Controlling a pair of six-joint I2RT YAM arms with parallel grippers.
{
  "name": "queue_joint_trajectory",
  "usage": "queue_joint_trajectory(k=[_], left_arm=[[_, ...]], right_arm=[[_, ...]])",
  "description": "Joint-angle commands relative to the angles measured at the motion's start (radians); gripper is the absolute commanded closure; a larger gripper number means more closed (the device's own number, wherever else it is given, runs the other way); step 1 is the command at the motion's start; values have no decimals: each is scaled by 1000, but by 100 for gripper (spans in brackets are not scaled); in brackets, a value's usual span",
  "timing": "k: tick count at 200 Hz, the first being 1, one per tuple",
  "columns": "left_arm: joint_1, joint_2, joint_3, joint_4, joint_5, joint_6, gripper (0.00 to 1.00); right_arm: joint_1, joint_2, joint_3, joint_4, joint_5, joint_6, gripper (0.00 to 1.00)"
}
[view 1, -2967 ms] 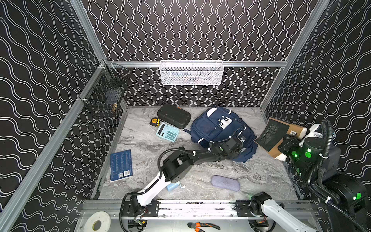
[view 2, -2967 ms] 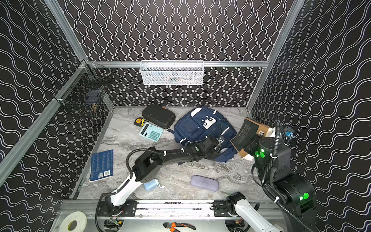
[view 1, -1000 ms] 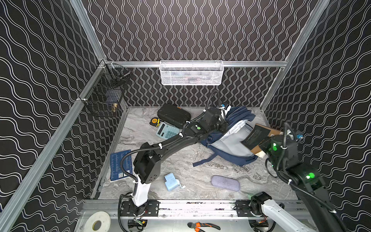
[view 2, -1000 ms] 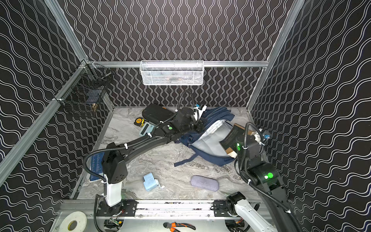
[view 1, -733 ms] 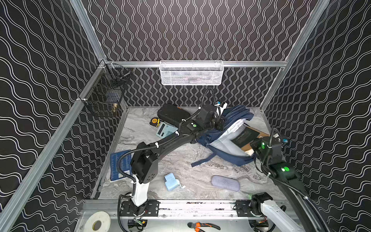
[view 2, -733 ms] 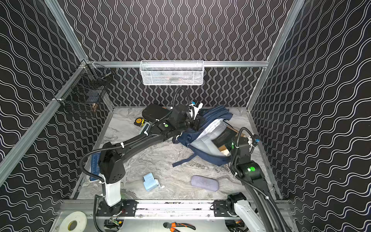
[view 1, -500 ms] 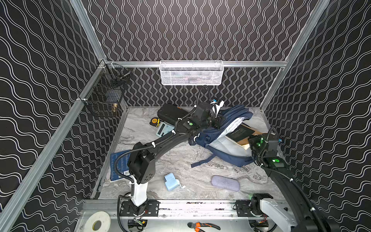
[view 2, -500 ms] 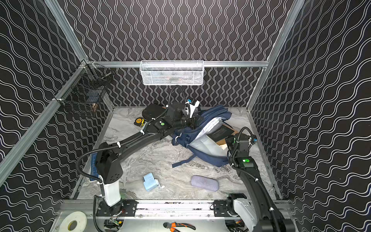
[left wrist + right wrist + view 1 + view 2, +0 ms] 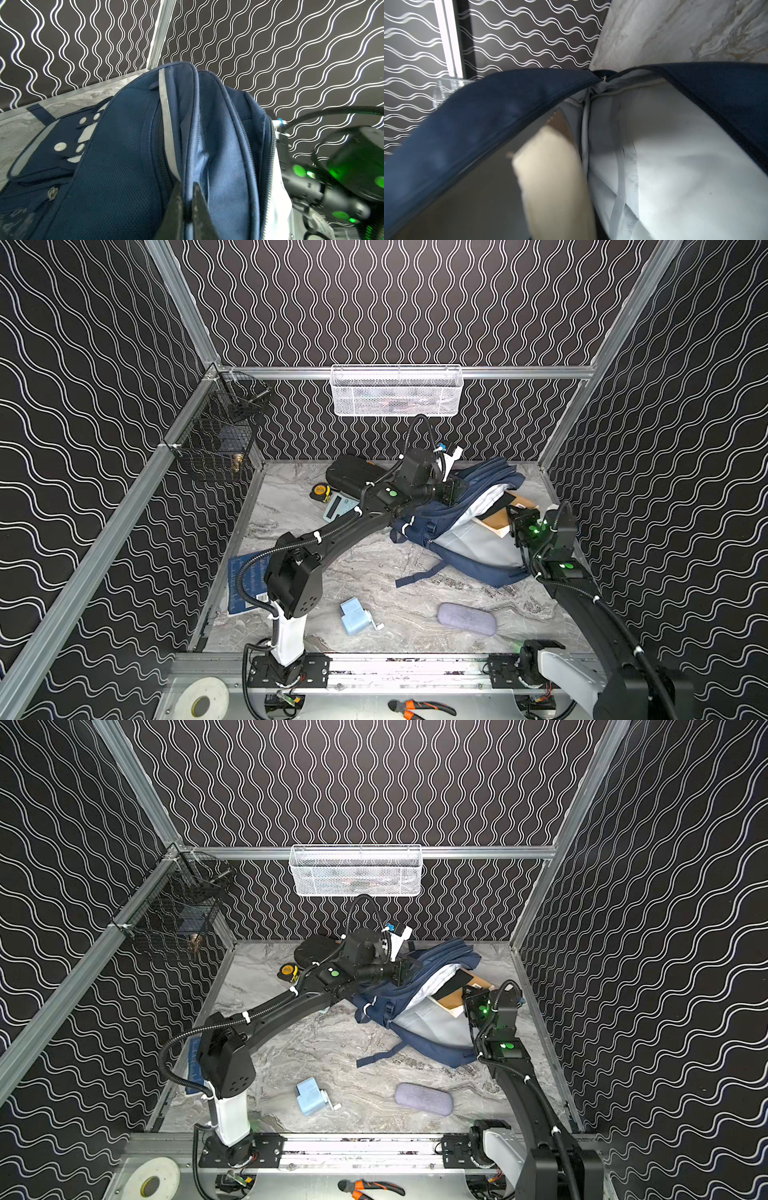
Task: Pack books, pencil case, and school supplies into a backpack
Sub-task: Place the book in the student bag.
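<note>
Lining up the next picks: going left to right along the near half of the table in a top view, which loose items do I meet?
dark blue book → light-blue pencil sharpener → grey-lavender pencil case

Black arms (image 9: 332,531) carry white base links (image 9: 286,635), green lights (image 9: 390,492), ribbed cables (image 9: 242,578).

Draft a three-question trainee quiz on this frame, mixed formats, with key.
1. True or false: the pencil case is inside the backpack.
2. The left gripper is: A) open above the backpack; B) shut on the backpack's flap edge; C) shut on nothing.
3. Fill in: the right gripper is feeding the ____ into the backpack's open compartment.
Key: 1 false, it lies on the table; 2 B; 3 black book.
</note>
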Motion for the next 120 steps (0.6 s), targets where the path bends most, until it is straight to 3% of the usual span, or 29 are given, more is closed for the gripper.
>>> queue_joint_trajectory(k=[1,31,120], left_arm=[[2,-2,21,157,32,-7,100],[2,-5,1,186,62,-40,100],[3,-26,-8,197,171,-94,100]], right_arm=[[-1,-51,12,-24,11,-11,100],[-2,-8,9,45,-24,-6,100],[-2,387,74,315,-53,27,100]])
